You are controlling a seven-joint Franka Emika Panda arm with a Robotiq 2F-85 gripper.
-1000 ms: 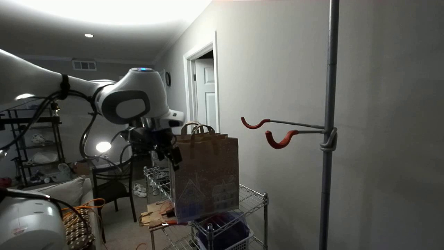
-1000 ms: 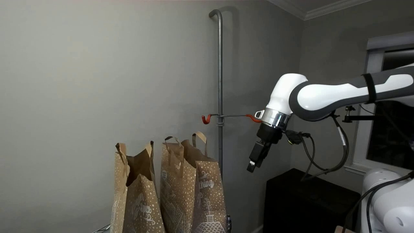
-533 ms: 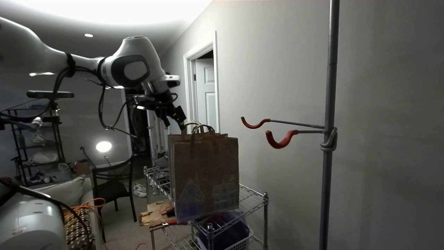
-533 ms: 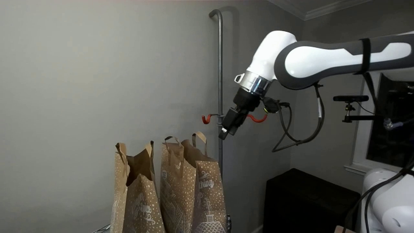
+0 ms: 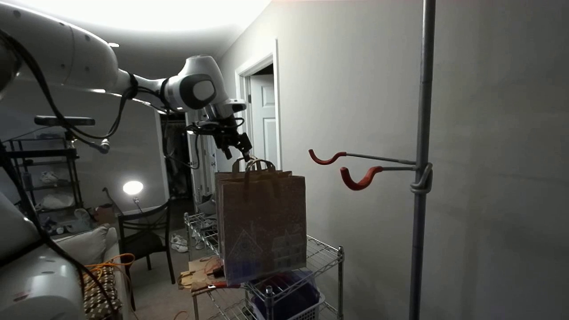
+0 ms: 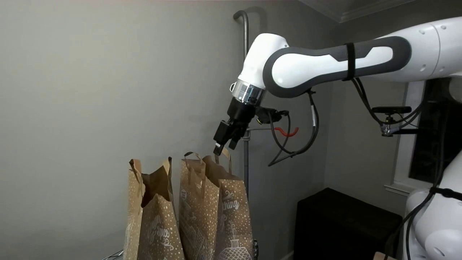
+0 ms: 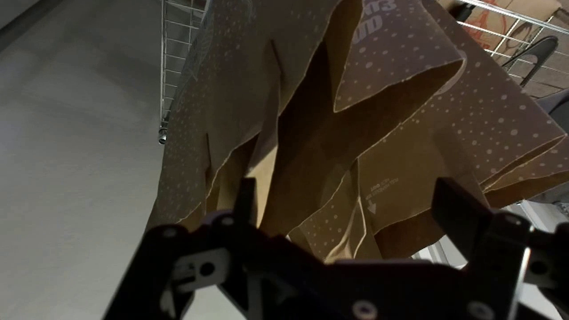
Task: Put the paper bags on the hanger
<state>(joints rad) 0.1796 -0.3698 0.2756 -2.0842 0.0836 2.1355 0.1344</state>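
Arm: white robot arm, entering at the left edge of an exterior view and ending above the wire bench.
Lamp and chair: lit lamp and dark chair, both left of the bench's left edge.
Gripper: the gripper is tilted, just above the paper bags. In the wrist view its fingers are spread wide, with nothing gripped. In an exterior view a fingertip overlaps a paper handle; contact cannot be determined.
Bags, position: upright on the bench, close beside each other, covering part of its left edge from view, next to the near corner. Pale houses are printed low on the facing panel.
Left bag, writing: left bag carries slanted white script, not legible with certainty.
Right bag, writing: right bag carries white script; "thing" is legible at the panel's left edge.
Wrist view, writing: large white characters and small print beside an arrow, neither readable with certainty.
Basket: white basket, below the top shelf, between the bench's near and right corners.
Hanger: red-orange hanger, two upturned prongs, higher than the bench's right corner, apart from both bags.
Pole: grey pole, vertical, right of that corner, bearing the hanger.
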